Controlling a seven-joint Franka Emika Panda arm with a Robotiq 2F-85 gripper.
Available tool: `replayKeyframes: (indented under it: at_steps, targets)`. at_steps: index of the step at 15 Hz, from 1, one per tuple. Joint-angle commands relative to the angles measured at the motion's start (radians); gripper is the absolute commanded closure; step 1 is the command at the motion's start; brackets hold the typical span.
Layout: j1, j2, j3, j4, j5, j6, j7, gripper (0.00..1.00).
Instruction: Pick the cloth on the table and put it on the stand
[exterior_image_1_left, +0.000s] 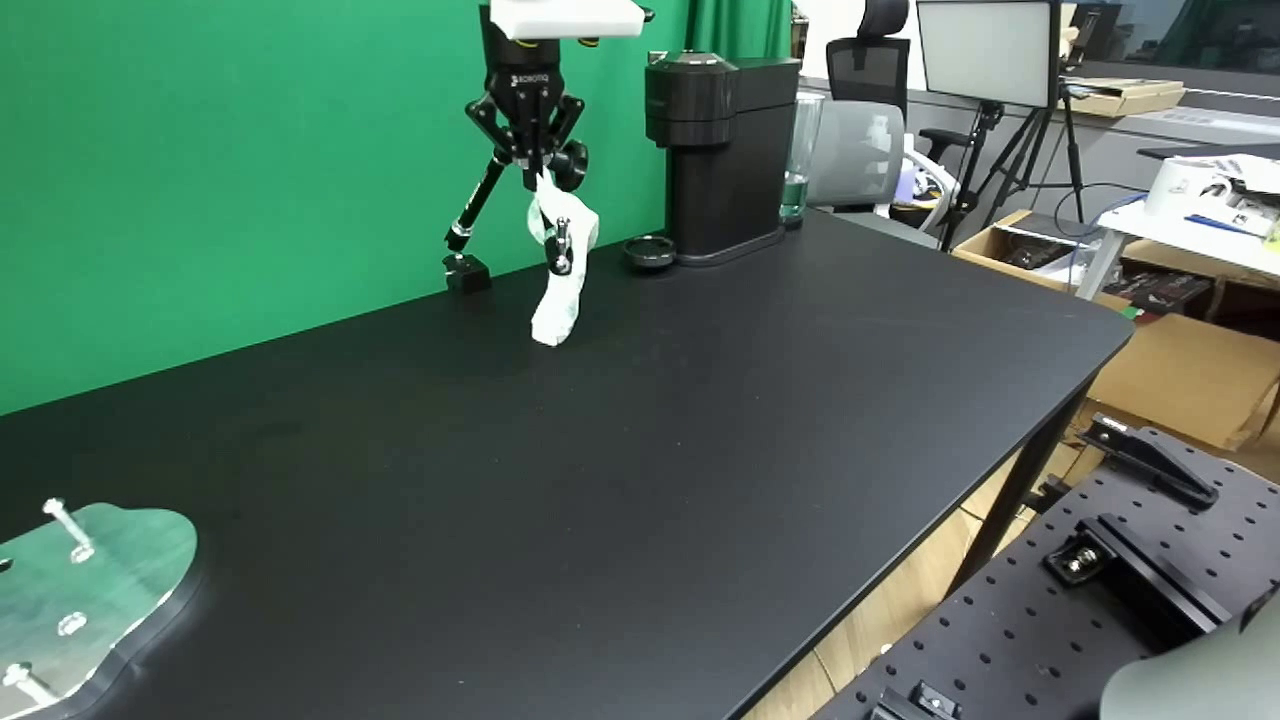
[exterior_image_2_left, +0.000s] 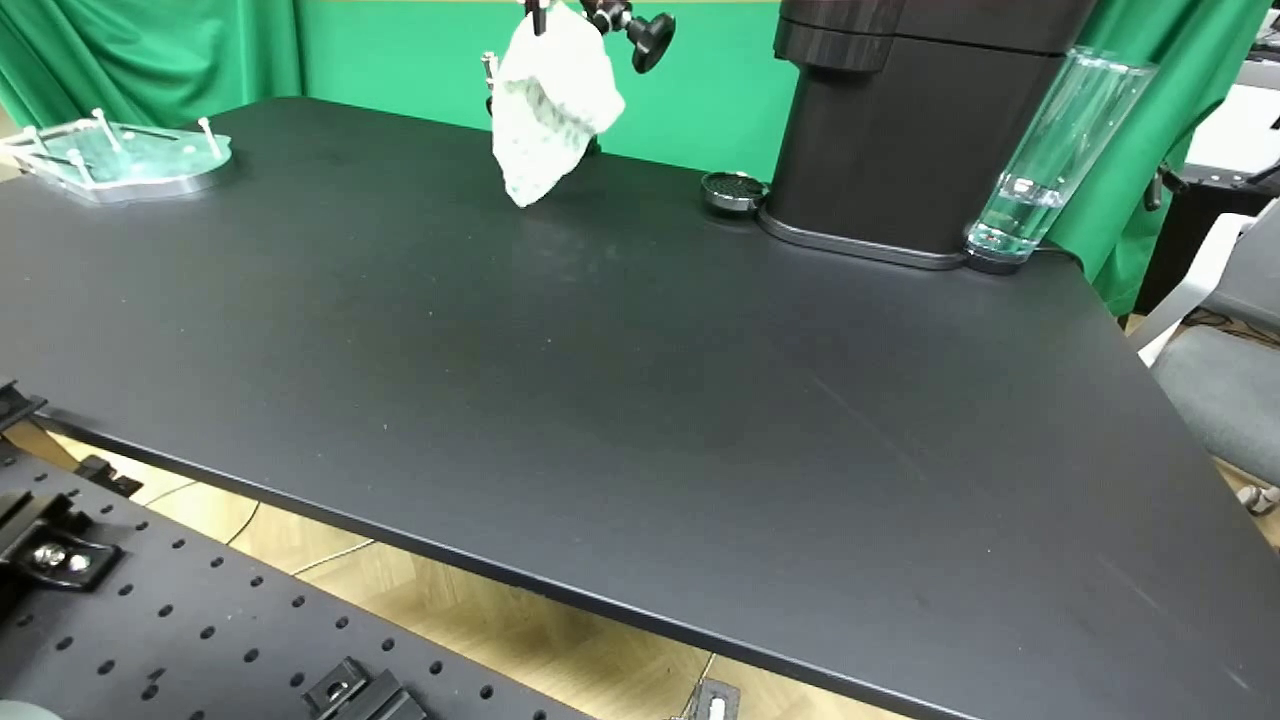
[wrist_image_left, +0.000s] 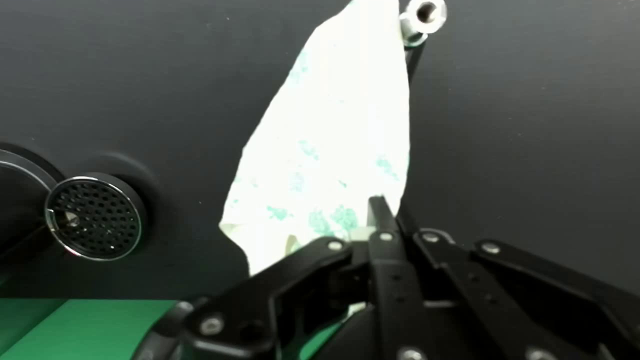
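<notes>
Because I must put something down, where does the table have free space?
The table is bare through its middle, bordered by the green pegged plate, the black machine and the edge facing the perforated board. Crowded: along the green backdrop, with jaws, cloth, stand and round dish.

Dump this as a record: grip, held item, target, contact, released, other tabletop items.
grip: fingers shut
held: white cloth with green marks, hanging down from the fingers
target: black jointed stand at an edge of the table
contact: metal end of the stand shows beside the cloth in the wrist view; whether it bears any weight, can't tell
released: no
others: tall black machine; round perforated tray by its base; part-filled transparent container; pegged green translucent plate
</notes>
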Motion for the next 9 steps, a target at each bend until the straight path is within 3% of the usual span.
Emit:
replayKeyframes:
  at_steps: [1, 9]
  targets:
    - [0.025, 0.067, 0.016, 0.139, -0.004, -0.079, 0.042, 0.99]
    - [0.066, 0.142, 0.031, 0.245, -0.008, -0.131, 0.040, 0.99]
